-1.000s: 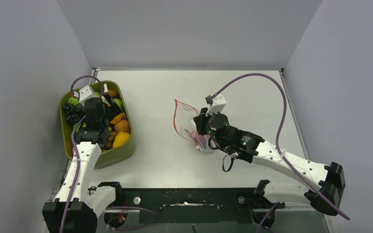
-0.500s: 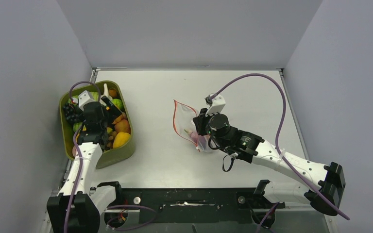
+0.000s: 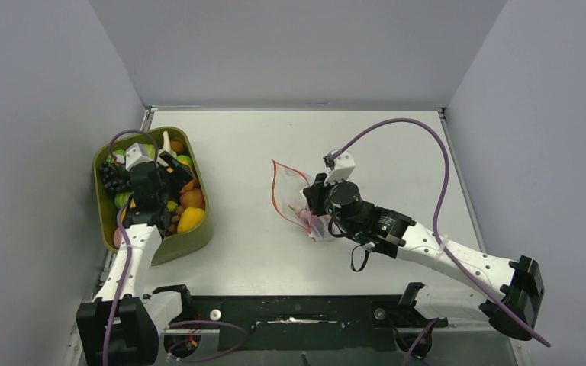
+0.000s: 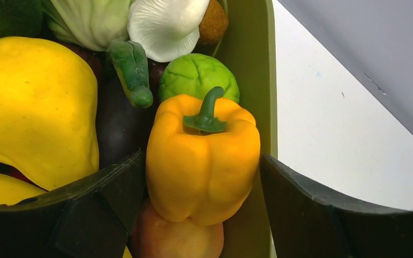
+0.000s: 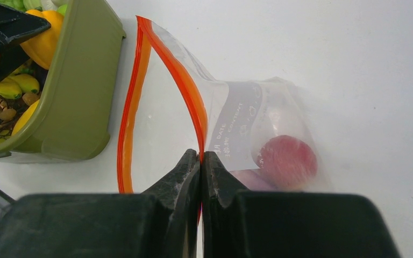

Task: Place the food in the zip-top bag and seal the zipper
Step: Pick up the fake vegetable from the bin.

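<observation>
Yellow-orange pepper (image 4: pixel 204 177) sits in the middle of my left wrist view, between the two fingers (image 4: pixel 97 215) of my left gripper (image 4: pixel 201 161). That gripper is wide, with one finger by each side of the pepper. The fingers look like they reach its skin, but I cannot tell if they squeeze it. The pepper lies on a peach (image 4: pixel 177 239) in the green tray (image 4: pixel 247 64), close to the tray wall. More food (image 3: pixel 187 207) is around it: a big yellow squash (image 4: pixel 32 107) at the left, a bumpy green ball (image 4: pixel 193 75) and a white mushroom (image 4: pixel 164 24) at the top.

My right gripper (image 5: pixel 200 158) is pinched tight on the zipper (image 5: pixel 193 105), the orange-red strip of the zip-top bag (image 5: pixel 247 113). The bag is held up over the white table (image 5: pixel 328 54) in the middle of the top view, apart from the tray at the left. Its mouth gapes, the two strips apart. A round red piece (image 5: pixel 287 161) lies inside the bag, at the lower right of my right wrist view.
</observation>
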`<state>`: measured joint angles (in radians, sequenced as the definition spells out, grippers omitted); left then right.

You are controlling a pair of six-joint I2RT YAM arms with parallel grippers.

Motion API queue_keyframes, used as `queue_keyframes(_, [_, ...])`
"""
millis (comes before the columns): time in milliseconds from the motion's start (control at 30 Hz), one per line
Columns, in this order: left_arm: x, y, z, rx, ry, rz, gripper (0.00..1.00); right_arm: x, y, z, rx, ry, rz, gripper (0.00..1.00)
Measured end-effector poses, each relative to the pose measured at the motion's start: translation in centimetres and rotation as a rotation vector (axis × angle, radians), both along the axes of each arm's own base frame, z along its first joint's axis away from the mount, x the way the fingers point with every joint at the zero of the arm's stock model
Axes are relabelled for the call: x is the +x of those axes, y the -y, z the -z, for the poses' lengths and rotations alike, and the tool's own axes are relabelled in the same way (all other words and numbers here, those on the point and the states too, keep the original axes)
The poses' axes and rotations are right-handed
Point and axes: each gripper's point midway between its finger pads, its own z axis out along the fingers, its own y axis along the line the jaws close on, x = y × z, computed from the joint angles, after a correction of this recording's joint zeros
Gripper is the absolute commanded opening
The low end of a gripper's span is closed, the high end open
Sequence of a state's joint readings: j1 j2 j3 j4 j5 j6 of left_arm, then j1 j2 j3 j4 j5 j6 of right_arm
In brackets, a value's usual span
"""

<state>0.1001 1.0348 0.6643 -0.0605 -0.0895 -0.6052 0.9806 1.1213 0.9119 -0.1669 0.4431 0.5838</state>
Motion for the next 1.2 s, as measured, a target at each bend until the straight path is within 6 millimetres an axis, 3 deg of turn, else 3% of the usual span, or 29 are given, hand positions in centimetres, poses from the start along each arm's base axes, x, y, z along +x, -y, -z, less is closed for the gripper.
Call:
queue_keyframes(167, [0.1,0.6,0.7,-0.03,-0.01,0.017,0.61,-0.1,-0.1,0.2,-0.001,-0.005,-0.008,0.0])
queue_keyframes(400, [0.1,0.6,0.8,-0.007,-0.015,0.037,0.52,0.0,0.0,0.2,0.001,-0.004,-0.004,0.0])
queue_keyframes(767, [-0.6,0.5,0.2,0.044,-0.024,0.057,0.48,0.0,0.0,0.3,0.0,-0.006,-0.004,0.0])
queue_keyframes(1200, [-2.0,1.0,-2.6,0.084,-0.044,0.117,0.48,0.0,0.0,0.3,0.009,-0.013,-0.005,0.0])
